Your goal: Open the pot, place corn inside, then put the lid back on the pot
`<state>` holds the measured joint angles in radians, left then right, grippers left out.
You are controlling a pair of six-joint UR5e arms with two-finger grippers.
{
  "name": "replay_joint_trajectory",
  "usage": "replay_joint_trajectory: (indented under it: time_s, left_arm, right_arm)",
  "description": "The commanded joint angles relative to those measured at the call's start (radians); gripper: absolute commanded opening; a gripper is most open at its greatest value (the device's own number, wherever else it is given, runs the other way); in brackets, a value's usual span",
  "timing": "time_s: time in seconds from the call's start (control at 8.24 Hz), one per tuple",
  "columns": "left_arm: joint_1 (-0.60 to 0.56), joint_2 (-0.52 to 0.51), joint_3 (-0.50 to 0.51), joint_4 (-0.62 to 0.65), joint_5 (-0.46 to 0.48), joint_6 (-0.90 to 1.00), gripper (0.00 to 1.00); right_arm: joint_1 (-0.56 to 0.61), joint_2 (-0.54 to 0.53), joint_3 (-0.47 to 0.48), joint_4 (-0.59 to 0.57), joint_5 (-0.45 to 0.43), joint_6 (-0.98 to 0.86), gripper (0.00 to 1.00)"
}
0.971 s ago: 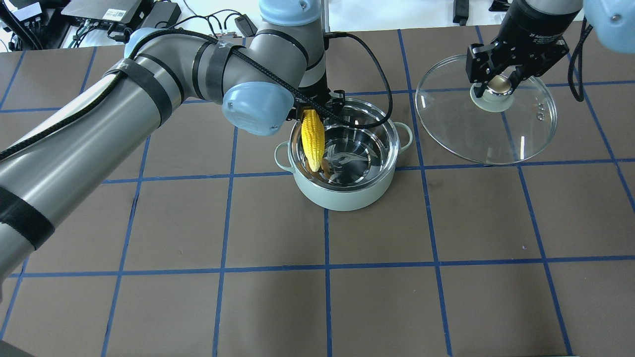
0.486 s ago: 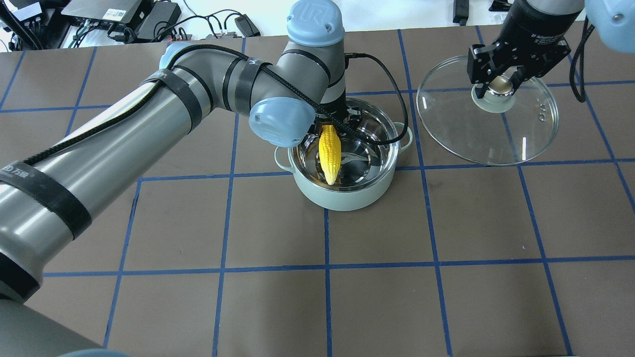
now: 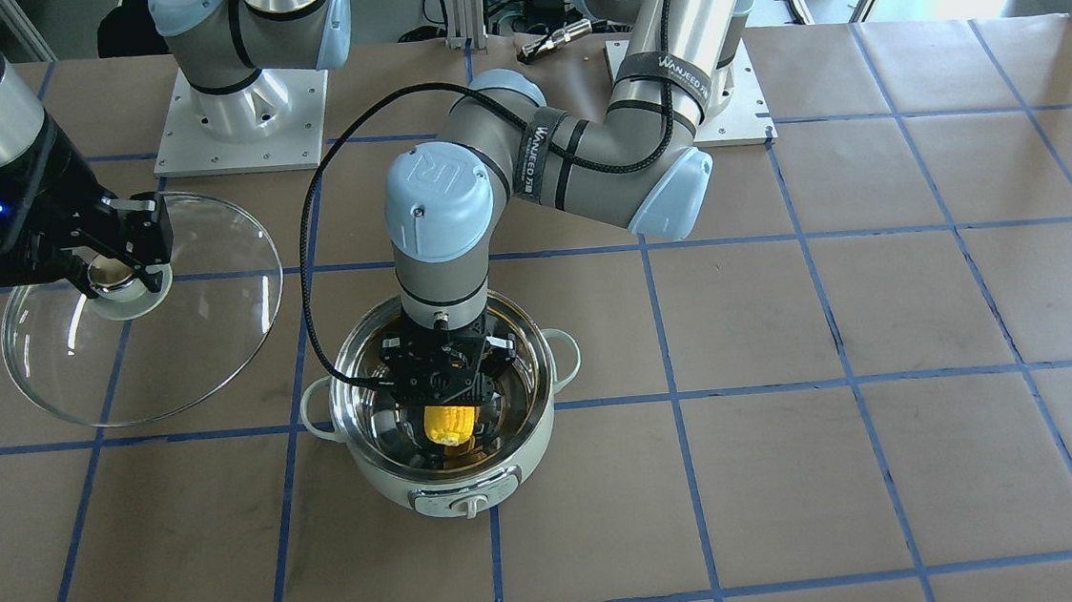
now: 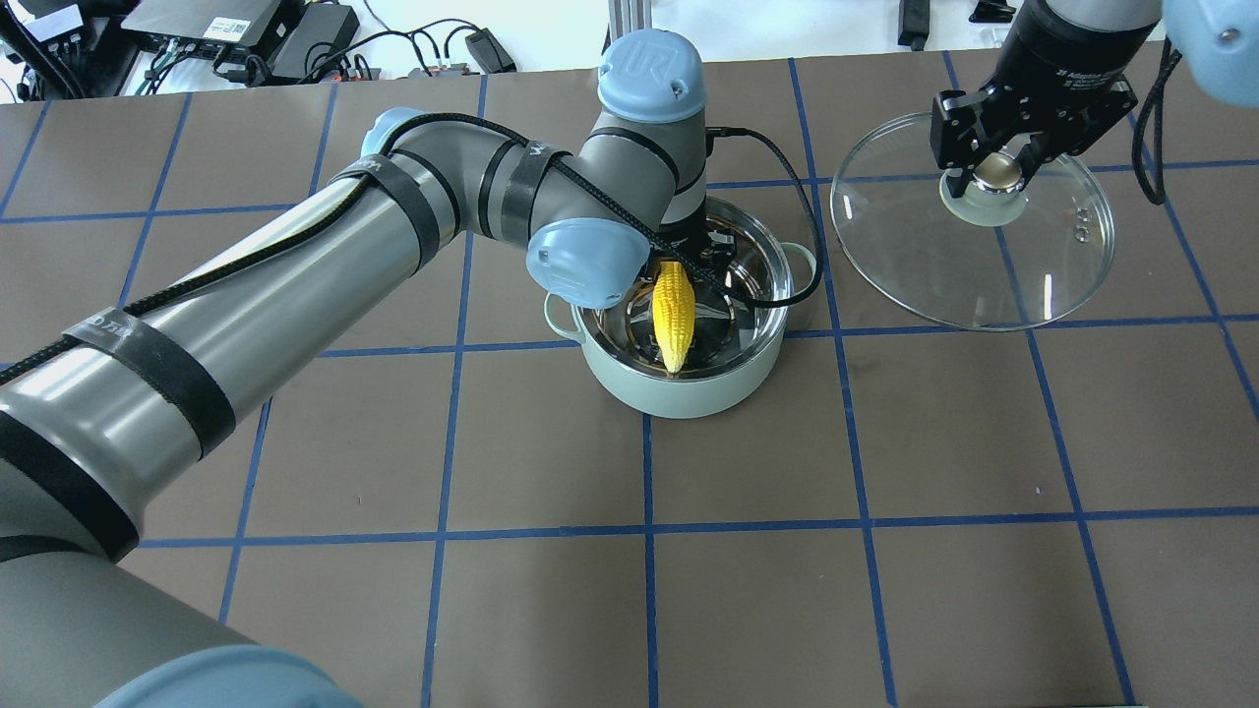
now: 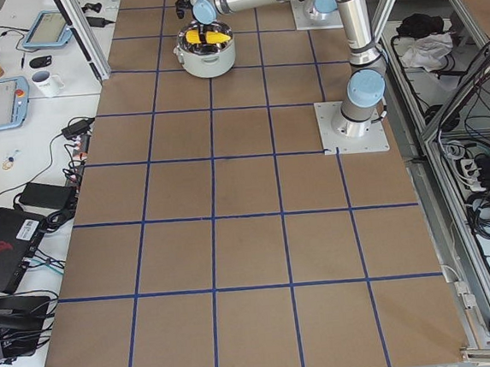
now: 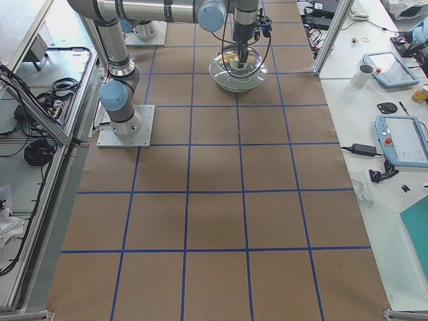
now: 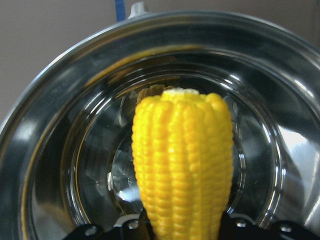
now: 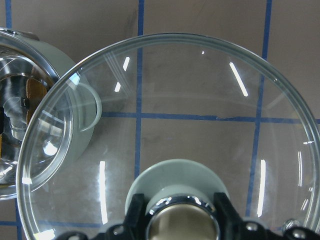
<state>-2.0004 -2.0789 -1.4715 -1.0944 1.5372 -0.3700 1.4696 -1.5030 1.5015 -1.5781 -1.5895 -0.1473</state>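
The mint-green pot (image 4: 689, 395) stands open mid-table, its dial panel (image 3: 469, 503) facing away from the robot. My left gripper (image 3: 449, 405) is shut on the thick end of the yellow corn (image 4: 674, 317). It holds the corn roughly level inside the pot's steel bowl, as the left wrist view (image 7: 182, 165) shows. The corn also shows in the front view (image 3: 448, 424). My right gripper (image 4: 994, 169) is shut on the knob (image 3: 110, 274) of the glass lid (image 4: 1033, 270). It holds the lid to the pot's right, clear of the pot.
The left wrist's black cable (image 4: 799, 236) loops over the pot's far rim and right handle. The arm base plates (image 3: 240, 123) sit at the robot's side of the table. Boxes and cables (image 4: 246, 29) lie beyond the mat's far edge.
My left arm has carried the corn rightward from the pot's left rim to over its middle and lowered it. The right gripper has drifted slightly right with the lid.
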Motion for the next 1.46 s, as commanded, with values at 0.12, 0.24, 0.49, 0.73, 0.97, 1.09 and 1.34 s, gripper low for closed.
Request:
replay_joint_trajectory:
  time_s: [0.12, 0.24, 0.49, 0.73, 0.97, 1.09, 1.34]
  left_arm:
    - [-0.001, 0.026, 0.004, -0.042, 0.009, 0.006, 1.0]
    - [0.009, 0.037, 0.016, -0.146, 0.017, 0.011, 1.0]
    - [0.031, 0.092, 0.086, -0.238, 0.03, 0.09, 1.0]
    - [0.084, 0.152, 0.112, -0.294, 0.031, 0.14, 1.0]
    - [0.255, 0.181, 0.114, -0.364, 0.03, 0.146, 1.0]
    - [0.343, 0.209, 0.115, -0.408, 0.043, 0.225, 1.0]
    - [0.448, 0.307, 0.115, -0.458, 0.075, 0.328, 1.0]
  right_arm:
    - [0.0, 0.0, 0.002, 0.001, 0.0, 0.0, 0.15]
    - [0.0, 0.0, 0.002, 0.0, -0.001, 0.0, 0.14]
    - [0.006, 0.0, 0.002, -0.005, 0.006, 0.005, 0.11]
    - [0.049, 0.013, 0.0, -0.022, 0.014, 0.024, 0.1]
    - [0.206, 0.073, -0.01, -0.119, 0.004, 0.165, 0.1]
    - [0.289, 0.12, -0.029, -0.152, 0.002, 0.237, 0.11]
    - [0.356, 0.193, -0.052, -0.192, 0.011, 0.322, 0.11]
